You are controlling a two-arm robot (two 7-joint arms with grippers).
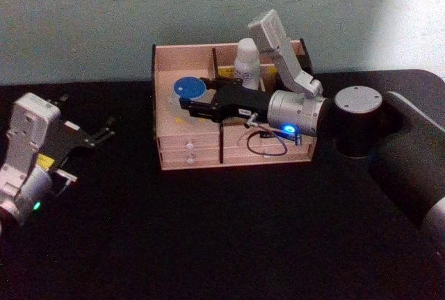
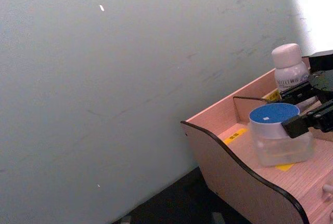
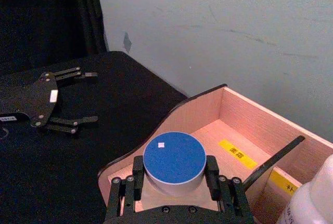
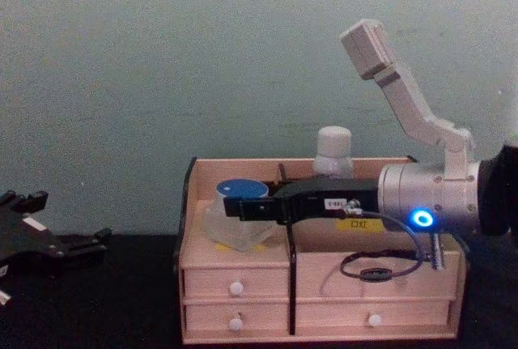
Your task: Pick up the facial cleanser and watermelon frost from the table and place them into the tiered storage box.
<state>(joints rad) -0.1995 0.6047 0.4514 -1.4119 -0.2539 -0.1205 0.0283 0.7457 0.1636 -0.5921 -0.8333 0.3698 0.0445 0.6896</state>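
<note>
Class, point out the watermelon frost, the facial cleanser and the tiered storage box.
watermelon frost (image 3: 174, 157), right wrist view, blue lid top.
facial cleanser (image 4: 333, 143), chest view, white cap.
tiered storage box (image 1: 182, 57), head view, back wall.

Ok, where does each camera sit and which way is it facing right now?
Head: high, looking down at the tiered storage box; left gripper idle on the left, right gripper at the watermelon frost.
Chest: low, looking across at the drawers; right gripper beside the jar.
Left wrist: looks toward the wall and the box's left end.
Right wrist: looks over its fingers around the jar.
All four share the blue-lidded jar and the facial cleanser.
</note>
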